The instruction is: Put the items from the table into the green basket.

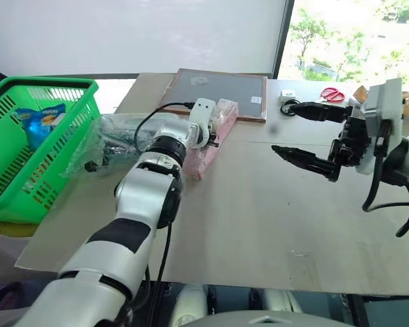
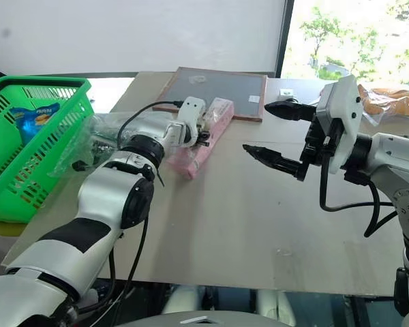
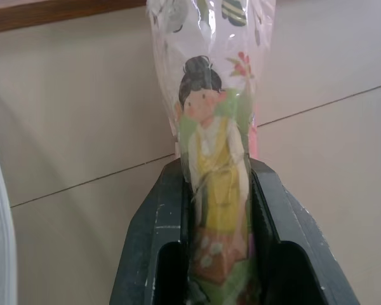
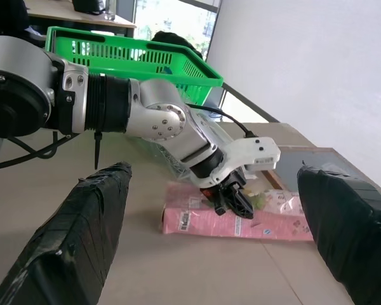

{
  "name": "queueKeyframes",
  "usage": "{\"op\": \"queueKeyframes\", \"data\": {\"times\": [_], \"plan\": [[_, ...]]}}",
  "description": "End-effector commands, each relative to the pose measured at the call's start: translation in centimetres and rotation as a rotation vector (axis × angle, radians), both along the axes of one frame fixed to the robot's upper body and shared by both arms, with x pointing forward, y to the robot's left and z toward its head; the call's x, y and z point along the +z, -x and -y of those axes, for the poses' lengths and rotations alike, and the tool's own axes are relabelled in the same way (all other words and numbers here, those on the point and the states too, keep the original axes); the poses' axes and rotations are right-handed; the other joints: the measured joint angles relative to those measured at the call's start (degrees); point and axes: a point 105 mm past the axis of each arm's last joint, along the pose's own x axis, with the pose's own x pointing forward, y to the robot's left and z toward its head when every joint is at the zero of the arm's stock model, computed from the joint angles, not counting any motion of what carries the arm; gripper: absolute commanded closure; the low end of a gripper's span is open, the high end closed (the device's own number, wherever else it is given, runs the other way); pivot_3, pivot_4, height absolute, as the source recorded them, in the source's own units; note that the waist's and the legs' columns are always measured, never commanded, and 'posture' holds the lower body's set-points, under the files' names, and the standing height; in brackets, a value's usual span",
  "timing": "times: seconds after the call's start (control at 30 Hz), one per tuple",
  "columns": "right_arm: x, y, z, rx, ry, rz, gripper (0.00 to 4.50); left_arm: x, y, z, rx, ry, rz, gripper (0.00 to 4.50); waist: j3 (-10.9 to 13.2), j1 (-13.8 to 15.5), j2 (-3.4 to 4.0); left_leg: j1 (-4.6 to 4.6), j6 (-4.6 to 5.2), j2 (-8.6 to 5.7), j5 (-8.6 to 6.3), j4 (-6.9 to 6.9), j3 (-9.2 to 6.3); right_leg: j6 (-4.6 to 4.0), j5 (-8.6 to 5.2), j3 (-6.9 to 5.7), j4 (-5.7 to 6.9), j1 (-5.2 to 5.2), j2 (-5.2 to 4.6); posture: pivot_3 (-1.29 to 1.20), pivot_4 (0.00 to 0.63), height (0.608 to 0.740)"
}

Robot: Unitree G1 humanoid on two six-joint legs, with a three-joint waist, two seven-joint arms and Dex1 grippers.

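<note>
My left gripper (image 3: pixel 219 210) has its jaws clamped on the long pink packet (image 2: pixel 203 142), one black finger (image 3: pixel 153 241) pressed to each side of its clear wrap. Up close the wrap carries a cartoon figure with a dark hair bun, a yellow dress and green around it, with small flowers printed lower down; the rest of the packet is plain pink with small print along its flat side. It lies on the worktop (image 1: pixel 273 225) at about 11 o'clock from the middle, one end pointing toward the wood-framed dark board (image 1: pixel 218 92) at 12 o'clock.

Just beside the packet, toward 9 o'clock, lies the large see-through plastic bag (image 1: pixel 112 139), crinkled, with dark and green contents showing through. Its far side sits against the green basket (image 1: pixel 13 180), which stands off the worktop's edge at 9 o'clock, bright green with slotted walls and a thick rim. A blue and orange packet (image 1: pixel 44 119) rests inside it.

My right gripper (image 2: pixel 276 129) hangs above the worktop at 2 o'clock with jaws wide apart and nothing between them. Red-handled scissors (image 1: pixel 332 94) lie at 1 o'clock.
</note>
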Motion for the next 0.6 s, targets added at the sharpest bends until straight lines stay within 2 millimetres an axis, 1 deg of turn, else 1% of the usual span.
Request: {"op": "queueKeyframes", "data": {"times": [0.03,0.07,0.1,0.17,0.23,0.3,0.37,0.47,0.53,0.57,0.6], "plan": [[1.2,0.5,-0.4,0.045,-0.025,0.051,0.0,10.3,-0.6,-4.4,0.088,0.2,0.272,3.49,0.1,-0.5,-0.06,-0.1,0.0,0.01,0.0,0.01,0.0,0.0,0.01,0.0,0.0,-0.08,0.01,-0.08,0.081,0.74],[1.4,0.5,-0.7,0.062,-0.035,0.055,0.0,12.4,-0.1,-6.8,0.142,0.244,0.337,3.49,0.2,-0.8,-0.07,-0.12,-0.01,0.02,0.01,0.01,0.02,0.0,0.01,0.03,-0.01,-0.13,0.02,-0.07,0.077,0.74],[1.5,0.5,-0.9,0.078,-0.045,0.058,0.0,13.9,0.4,-8.6,0.185,0.278,0.382,3.49,0.2,-1.3,-0.09,-0.13,-0.01,0.05,0.0,-0.01,0.09,0.0,0.01,0.12,-0.02,-0.2,0.05,-0.04,0.072,0.74],[2.2,0.5,-1.7,0.125,-0.089,0.072,0.0,16.8,2.0,-14.0,0.32,0.292,0.512,3.49,0.2,-1.6,-0.08,-0.12,-0.02,0.06,0.01,-0.17,0.14,-0.01,0.0,0.16,-0.03,-0.29,0.07,0.0,0.059,0.74],[2.8,0.5,-2.4,0.169,-0.122,0.088,0.0,19.1,3.8,-18.7,0.434,0.256,0.649,3.49,0.2,-1.5,-0.05,-0.07,-0.05,0.09,0.03,-0.23,0.15,-0.06,-0.03,0.16,0.0,-0.31,0.11,0.04,0.047,0.74],[3.2,0.3,-3.0,0.205,-0.145,0.097,0.0,20.4,5.6,-22.8,0.557,0.162,0.746,3.49,0.2,-0.7,-0.02,-0.02,-0.14,0.09,0.08,-0.24,0.12,-0.08,-0.04,0.07,0.04,-0.28,0.1,0.07,0.039,0.74],[3.5,0.1,-3.5,0.238,-0.157,0.102,0.0,21.5,7.2,-25.7,0.633,0.044,0.811,3.49,0.1,0.6,-0.08,-0.01,-0.21,0.09,0.13,-0.18,0.11,-0.08,-0.04,0.03,0.1,-0.26,0.1,0.1,0.03,0.74],[3.8,-0.2,-4.1,0.282,-0.165,0.103,0.0,22.5,8.9,-28.3,0.694,-0.148,0.873,3.49,-0.1,3.1,-0.46,-0.05,-0.21,0.05,0.13,-0.07,0.0,-0.08,-0.03,-0.23,0.07,-0.11,0.05,0.14,0.02,0.74],[3.9,-0.2,-4.5,0.31,-0.166,0.106,0.0,22.7,10.1,-30.3,0.736,-0.284,0.89,3.49,-0.3,5.0,-0.69,-0.1,-0.2,0.0,0.11,-0.05,-0.1,-0.08,-0.03,-0.38,0.0,-0.06,0.0,0.16,0.014,0.74],[4.0,-0.3,-4.6,0.318,-0.166,0.107,0.0,22.7,10.5,-30.9,0.746,-0.331,0.891,3.49,-0.3,5.7,-0.78,-0.13,-0.2,-0.04,0.11,-0.07,-0.15,-0.08,-0.03,-0.44,-0.02,-0.06,-0.04,0.17,0.007,0.74],[3.9,-0.4,-4.8,0.328,-0.164,0.107,0.0,22.1,11.1,-32.2,0.772,-0.371,0.872,3.49,-0.4,6.3,-0.9,-0.14,-0.2,-0.05,0.11,-0.07,-0.16,-0.08,-0.03,-0.44,-0.05,-0.06,-0.05,0.18,0.006,0.74]]}}
